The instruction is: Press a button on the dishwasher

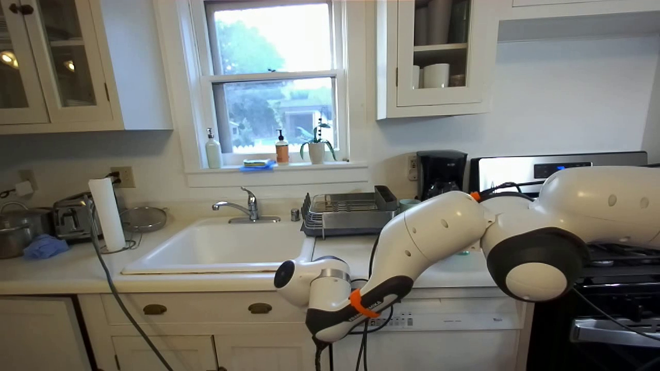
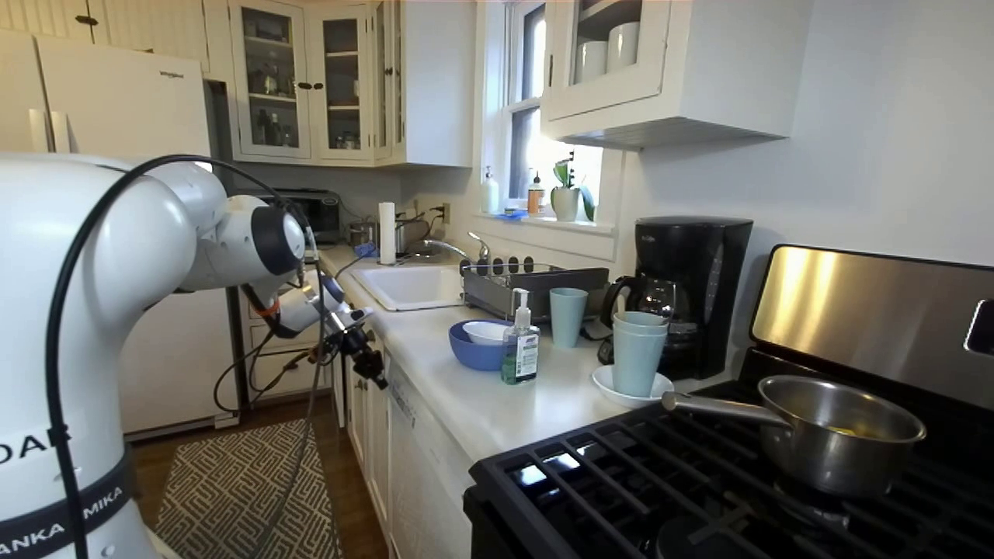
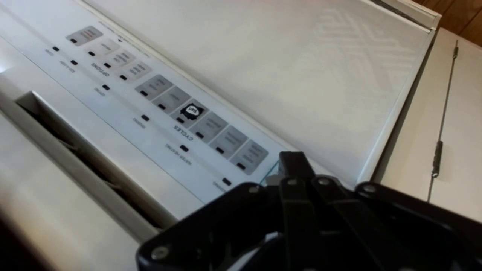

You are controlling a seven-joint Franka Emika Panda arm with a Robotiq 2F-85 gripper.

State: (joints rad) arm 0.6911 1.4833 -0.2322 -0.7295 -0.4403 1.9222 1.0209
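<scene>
Below the front edge of the countertop (image 1: 456,281), toward its corner by the stove (image 1: 619,299), stands the built-in dishwasher (image 1: 443,350). Its control strip (image 3: 162,150) runs lengthwise along that same edge, just under it. The Robotiq gripper (image 3: 296,161) is at the strip's end nearer the sink (image 1: 227,245), so from its fingertips the row of buttons (image 3: 171,98) lies toward the stove, up and left across the wrist view. The next move, I judge, goes along the strip's long axis, then presses inward. The fingers are brought together with nothing visible between them; whether they touch the strip I cannot tell.

The dishwasher's door (image 3: 278,82) is white, flat and glossy, and looks closed. The strip is paler, with a bluish cast. Its squarish grey buttons sit in one line, each with a small dark mark. Boldest among them, the Start button (image 3: 190,112) wears a black patch round its white label; fourth from the gripper, it seems the likeliest target.
</scene>
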